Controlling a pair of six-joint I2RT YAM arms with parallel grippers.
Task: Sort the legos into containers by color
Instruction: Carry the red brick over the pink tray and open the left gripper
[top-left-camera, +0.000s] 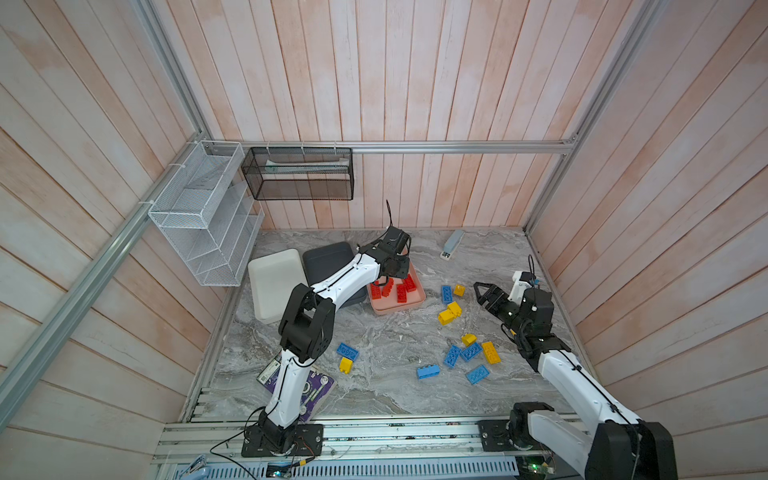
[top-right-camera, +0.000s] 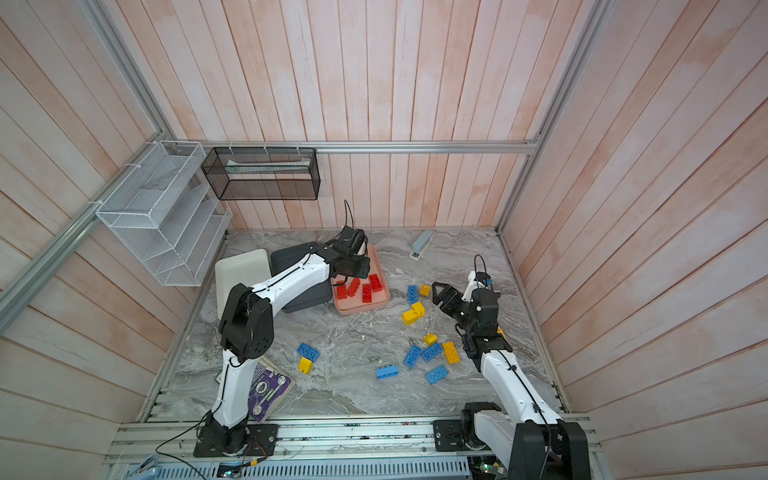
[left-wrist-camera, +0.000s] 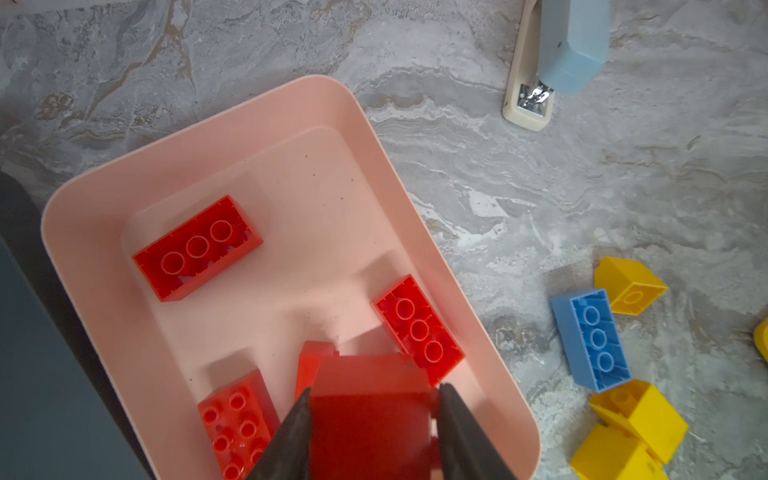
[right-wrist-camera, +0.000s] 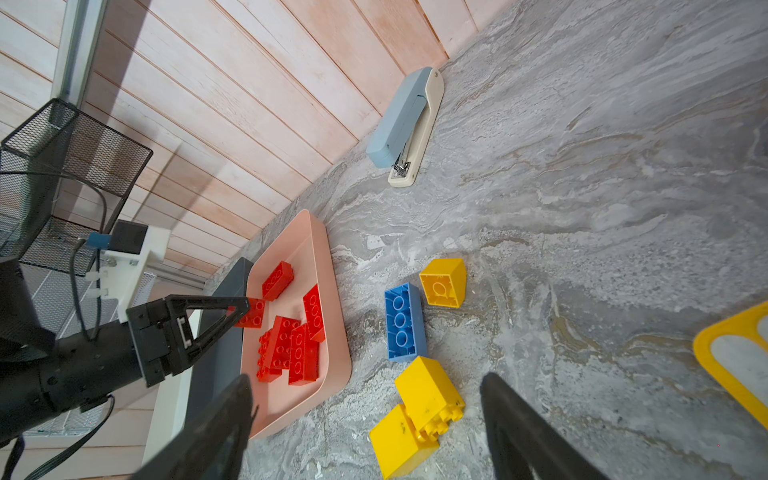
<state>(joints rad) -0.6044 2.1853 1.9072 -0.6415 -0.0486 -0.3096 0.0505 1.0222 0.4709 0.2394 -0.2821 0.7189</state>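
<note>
My left gripper (top-left-camera: 392, 275) (left-wrist-camera: 374, 399) hangs over the salmon pink tray (top-left-camera: 397, 308) (left-wrist-camera: 62, 232), shut on a red brick (left-wrist-camera: 370, 386) (right-wrist-camera: 253, 313). Several red bricks (top-left-camera: 401, 291) (left-wrist-camera: 195, 249) lie in that tray. My right gripper (top-left-camera: 478, 291) (right-wrist-camera: 368, 376) stands open well above the table, nothing between its fingers. Two joined yellow bricks (top-left-camera: 449, 312) (right-wrist-camera: 424, 399) lie before it, with a blue brick (right-wrist-camera: 401, 320) and a small yellow one (right-wrist-camera: 442, 282) beyond. More blue and yellow bricks (top-left-camera: 469, 352) (top-left-camera: 347, 351) are scattered nearer the front. The white tray (top-left-camera: 274, 282) and dark grey tray (top-left-camera: 328, 257) sit left of the pink one.
A blue stapler (top-left-camera: 452, 244) (right-wrist-camera: 405, 124) lies by the back wall. A purple book (top-left-camera: 320, 386) lies under the left arm. White (top-left-camera: 203, 216) and black (top-left-camera: 299, 174) wire baskets hang on the walls. A yellow-rimmed flat object (right-wrist-camera: 706, 349) lies by the right arm.
</note>
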